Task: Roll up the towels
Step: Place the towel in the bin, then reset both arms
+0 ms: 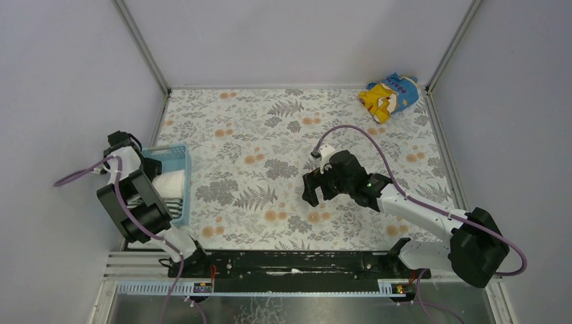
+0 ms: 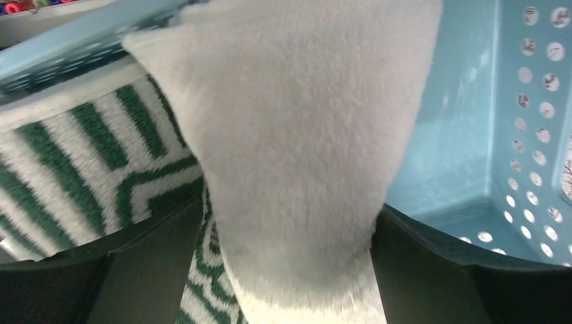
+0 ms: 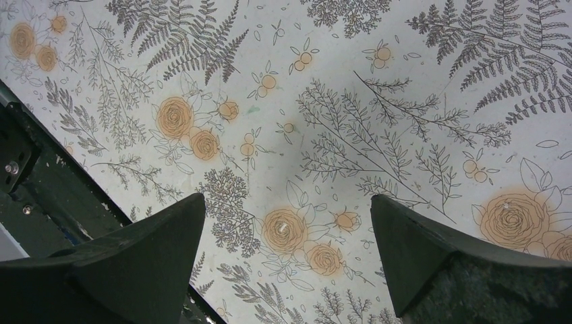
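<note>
Both towels sit in the blue basket (image 2: 465, 135) at the bench's (image 1: 283, 135) 9 o'clock edge. The white towel (image 2: 290, 121), apparently rolled, lies on top, and the striped towel (image 2: 81, 155) lies beneath it and to 9 o'clock of it in the left wrist view.

The risk lies with the left hand (image 2: 287, 212). Its jaws stand wide, and the white towel fills most of the gap between them, its pile close to both inner faces. If the hand lifts while the terry clings to them, the roll could be dragged up out of the basket or pulled loose. A crooked exit could also catch the basket wall at 3 o'clock and tip the basket. The hand is not pinching the towel, only flanking it.

The right hand (image 3: 287, 199) hovers over bare floral bench near the centre, well apart from the basket. Its jaws are fully spread, holding and touching nothing. A yellow-and-blue printed cloth (image 1: 390, 94) lies in the far corner at 1 o'clock.
</note>
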You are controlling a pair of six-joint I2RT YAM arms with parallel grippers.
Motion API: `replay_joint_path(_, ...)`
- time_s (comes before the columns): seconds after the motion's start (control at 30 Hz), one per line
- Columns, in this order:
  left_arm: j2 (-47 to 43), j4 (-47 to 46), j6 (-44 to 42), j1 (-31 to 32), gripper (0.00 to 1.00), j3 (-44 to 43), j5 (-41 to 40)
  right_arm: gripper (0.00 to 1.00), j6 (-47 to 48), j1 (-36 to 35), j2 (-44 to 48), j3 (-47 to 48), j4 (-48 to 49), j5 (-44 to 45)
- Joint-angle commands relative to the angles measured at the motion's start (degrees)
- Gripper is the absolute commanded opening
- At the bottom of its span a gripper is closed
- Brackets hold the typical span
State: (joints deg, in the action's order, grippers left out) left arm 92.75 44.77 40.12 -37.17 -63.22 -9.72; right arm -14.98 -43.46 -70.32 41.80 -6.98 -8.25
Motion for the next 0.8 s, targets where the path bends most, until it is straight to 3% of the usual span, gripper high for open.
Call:
replay_joint_path(0.0, -4.20, 5.08, -0.39, -0.49, 0.88, -3.27, -2.90, 0.99, 0.25, -0.30, 1.20, 0.29, 1.67, -0.71)
replay_joint_path(0.27, -12.32, 6.74, -1.91, -0.38, 0.93, -4.87, 3.11, 0.99, 0.68, -0.26, 1.31, 0.62, 1.02, -0.60)
replay_joint_path(0.43, -16.68, 2.17, 0.97, 1.74, 0.93, -6.16, 5.96, 0.99, 1.25, -0.25, 1.73, 0.43, 0.53, -0.03)
replay_joint_path(0.6, -9.91, -2.34, 7.88, 8.15, 0.93, -9.43, 3.04, 1.00, 1.60, -0.31, 0.10, 1.32, -0.42, 0.14)
replay_joint_path(0.77, -0.55, -5.74, 13.12, 9.88, 0.92, -10.10, -0.17, 0.99, 2.09, -0.30, -0.17, 1.79, -1.33, 0.40)
